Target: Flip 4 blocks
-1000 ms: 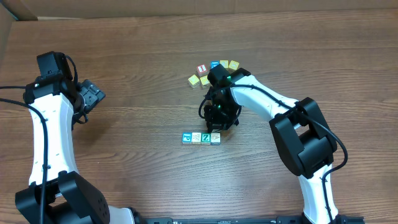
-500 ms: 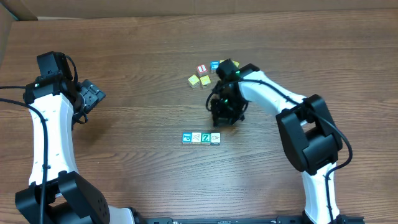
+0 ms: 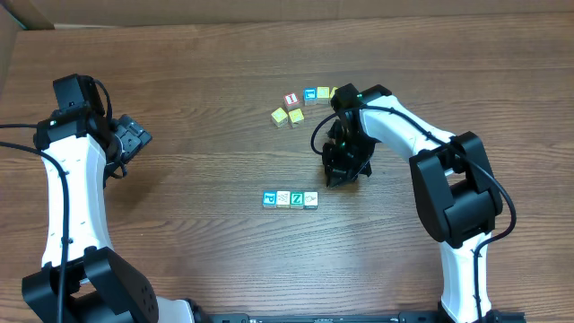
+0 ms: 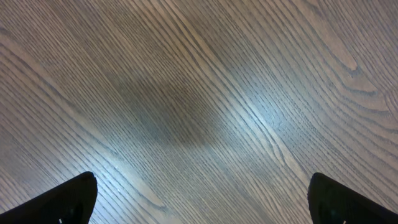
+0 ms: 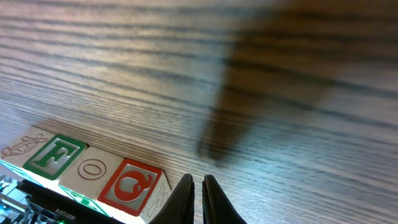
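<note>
4 blocks (image 3: 282, 198): tight row, touching side to side, nr 6 o'clock of surface (image 3: 206, 72) centre; Z block (image 3: 297, 198) is third from the 9 o'clock end.
Right hand (image 5: 198, 190): fingers all but clenched, empty; hangs just off the row's 3 o'clock end, toward 1 o'clock.
Left hand (image 3: 136, 141): released wide, nothing in it, well apart at 9 o'clock.
Step (my read): moving shut fingers round the row's end to tidy it; which ones are done, can't tell.
Doing it well: spread fingers before descent; take one block by its 12 and 6 o'clock sides, as neighbours cover the others; lift clear before rolling; set back w/o nudging the row.
Spare cubes (image 3: 295, 115): loose cluster at 12 o'clock of the row; leave alone.
Containers: none in view; nothing sits inside anything.
</note>
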You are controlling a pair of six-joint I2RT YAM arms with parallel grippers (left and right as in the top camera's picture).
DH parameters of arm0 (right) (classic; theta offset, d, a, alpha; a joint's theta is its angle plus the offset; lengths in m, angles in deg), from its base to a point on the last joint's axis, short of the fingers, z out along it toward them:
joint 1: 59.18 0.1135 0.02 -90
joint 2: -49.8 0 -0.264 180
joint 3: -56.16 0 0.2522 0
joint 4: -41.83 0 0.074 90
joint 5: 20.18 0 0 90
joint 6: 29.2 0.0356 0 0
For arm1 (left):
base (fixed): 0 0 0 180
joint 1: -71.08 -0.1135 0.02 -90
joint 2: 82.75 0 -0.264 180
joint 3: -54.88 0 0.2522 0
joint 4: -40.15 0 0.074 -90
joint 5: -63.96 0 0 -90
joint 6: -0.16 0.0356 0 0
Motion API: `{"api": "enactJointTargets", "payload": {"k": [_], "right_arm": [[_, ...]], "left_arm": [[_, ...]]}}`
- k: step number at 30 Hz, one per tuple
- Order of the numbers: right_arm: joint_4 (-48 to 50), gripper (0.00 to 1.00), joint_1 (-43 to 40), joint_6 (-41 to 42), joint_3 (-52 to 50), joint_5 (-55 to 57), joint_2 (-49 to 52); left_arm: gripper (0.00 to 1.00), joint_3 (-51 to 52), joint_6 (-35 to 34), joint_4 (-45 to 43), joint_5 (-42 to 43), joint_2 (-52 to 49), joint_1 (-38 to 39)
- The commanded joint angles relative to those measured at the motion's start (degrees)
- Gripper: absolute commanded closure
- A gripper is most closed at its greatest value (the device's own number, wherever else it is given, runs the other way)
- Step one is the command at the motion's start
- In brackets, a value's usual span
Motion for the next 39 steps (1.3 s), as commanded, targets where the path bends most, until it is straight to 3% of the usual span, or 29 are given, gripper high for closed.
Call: {"api": "enactJointTargets", "payload": {"k": [1, 39], "right_arm": [[-0.2, 0.92, 0.9, 0.0, -1.2, 0.2, -1.1], [-1.1, 0.92, 5.0, 2.2, -1.2, 1.2, -1.1]], "left_arm": [[0.0, -0.6, -0.1, -0.1, -0.4, 0.3, -0.2], [0.0, -0.6, -0.1, -0.1, -0.4, 0.3, -0.2]]}}
